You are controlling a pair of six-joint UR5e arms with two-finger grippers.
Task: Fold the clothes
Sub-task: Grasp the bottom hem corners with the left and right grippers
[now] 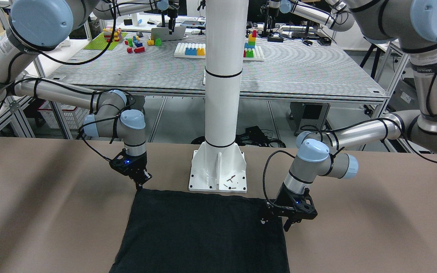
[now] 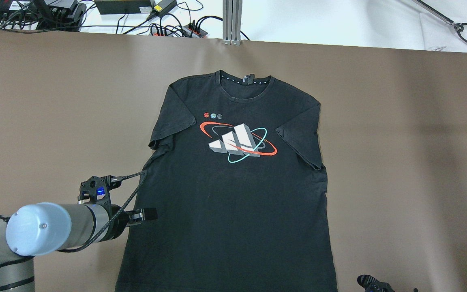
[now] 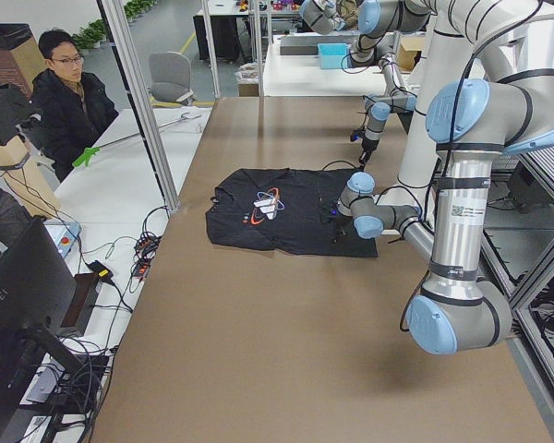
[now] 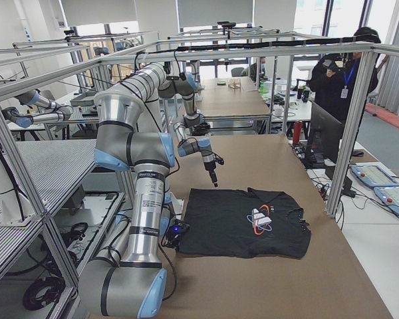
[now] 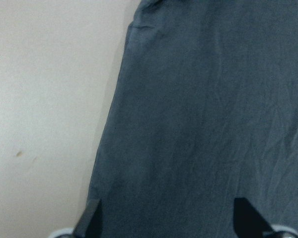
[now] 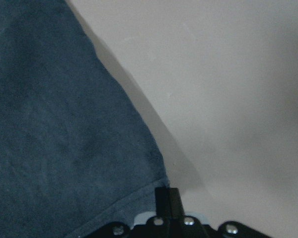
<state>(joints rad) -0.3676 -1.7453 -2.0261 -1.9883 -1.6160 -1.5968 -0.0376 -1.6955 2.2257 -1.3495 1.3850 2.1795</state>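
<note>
The clothes are one black T-shirt (image 2: 233,202) with a red, white and teal print, spread flat and face up on the brown table. It also shows in the front view (image 1: 203,231) and both wrist views (image 5: 203,124) (image 6: 54,124). My left gripper (image 1: 275,224) is open and low over the shirt's side edge near the hem (image 2: 146,214), with its fingertips wide apart (image 5: 169,220). My right gripper (image 1: 139,185) points straight down at the other hem corner. Its jaws are closed there (image 6: 168,196) and the corner meets them.
The white pillar's base plate (image 1: 218,170) stands on the table just behind the shirt's hem, with small dark screws on it. A seated person (image 3: 69,92) is beyond the table's far side. Cables (image 2: 168,28) lie past the table's far edge.
</note>
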